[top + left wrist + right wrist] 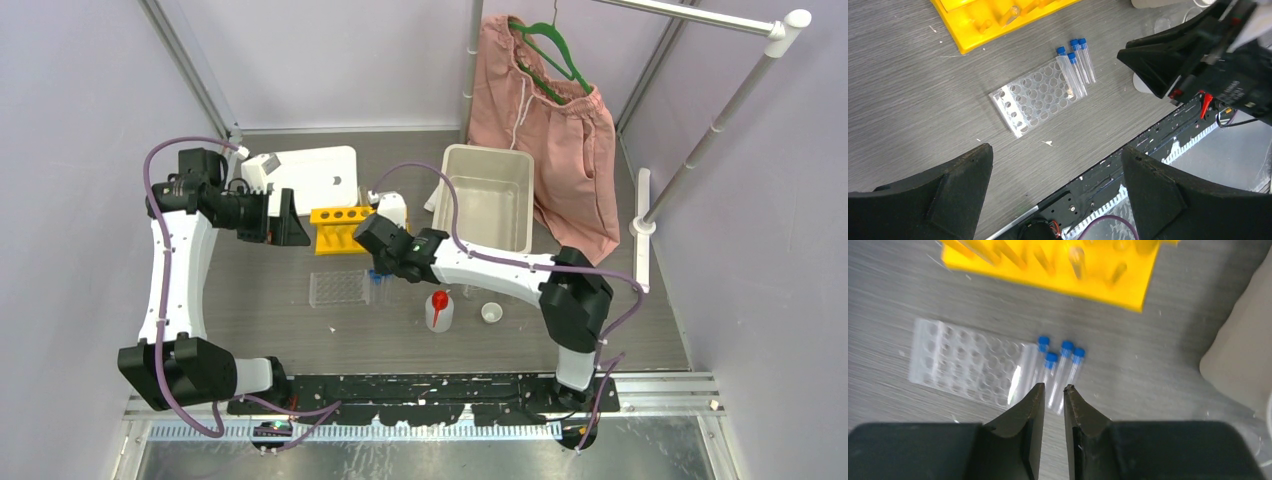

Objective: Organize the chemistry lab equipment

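Note:
The yellow tube rack (pixel 340 228) stands mid-table; it also shows in the left wrist view (pixel 993 17) and the right wrist view (pixel 1073 270). The clear grid rack (pixel 338 287) lies flat in front of it. Several blue-capped tubes (pixel 1058 367) lie side by side at its right edge, also in the left wrist view (pixel 1075 65). My right gripper (pixel 1053 387) hovers just above these tubes, jaws a narrow gap apart and empty. My left gripper (pixel 1057 155) is wide open and empty, raised left of the yellow rack. The red-spouted squeeze bottle (pixel 439 308) and tiny white cup (pixel 491 313) stand to the right.
A beige bin (pixel 490 197) sits at the back right. A white device (pixel 305 175) lies behind the yellow rack. Pink shorts (pixel 545 120) hang on a green hanger from a metal rail. Grey walls close in the left and right sides.

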`<state>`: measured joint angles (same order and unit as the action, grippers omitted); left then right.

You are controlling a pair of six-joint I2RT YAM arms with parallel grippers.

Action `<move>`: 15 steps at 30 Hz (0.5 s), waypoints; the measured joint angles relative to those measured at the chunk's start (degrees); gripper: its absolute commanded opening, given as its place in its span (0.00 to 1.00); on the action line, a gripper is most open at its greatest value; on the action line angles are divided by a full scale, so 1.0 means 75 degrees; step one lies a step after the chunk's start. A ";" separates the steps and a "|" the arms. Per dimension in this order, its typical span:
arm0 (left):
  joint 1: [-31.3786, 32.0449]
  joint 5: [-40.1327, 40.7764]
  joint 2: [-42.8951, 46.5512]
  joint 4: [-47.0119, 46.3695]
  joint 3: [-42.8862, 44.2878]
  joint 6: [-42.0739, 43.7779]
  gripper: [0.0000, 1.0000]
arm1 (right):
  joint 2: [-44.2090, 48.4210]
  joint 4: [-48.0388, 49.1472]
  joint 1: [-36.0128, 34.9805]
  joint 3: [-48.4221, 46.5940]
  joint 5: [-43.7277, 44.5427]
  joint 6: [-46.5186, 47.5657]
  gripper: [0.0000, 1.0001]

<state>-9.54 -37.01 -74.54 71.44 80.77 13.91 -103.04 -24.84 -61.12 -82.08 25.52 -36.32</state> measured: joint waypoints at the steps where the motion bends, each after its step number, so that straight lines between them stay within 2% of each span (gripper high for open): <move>1: 0.0000 -0.0003 0.0009 0.0000 0.0000 0.0000 1.00 | -0.0105 -0.0274 0.0000 -0.0044 -0.0087 -0.0172 0.26; 8: 0.0000 -0.0003 0.0087 0.0012 0.0000 0.0000 1.00 | -0.0807 -0.1291 0.0029 -0.0137 -0.0580 -0.0740 0.26; 15: 0.0000 0.0017 0.0122 0.0017 0.0000 0.0003 1.00 | -0.1314 -0.1402 0.0154 -0.0297 -0.0968 -0.0909 0.27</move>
<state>-9.54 -36.88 -73.63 71.57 80.77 13.93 -112.90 -35.35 -59.96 -84.31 18.26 -43.13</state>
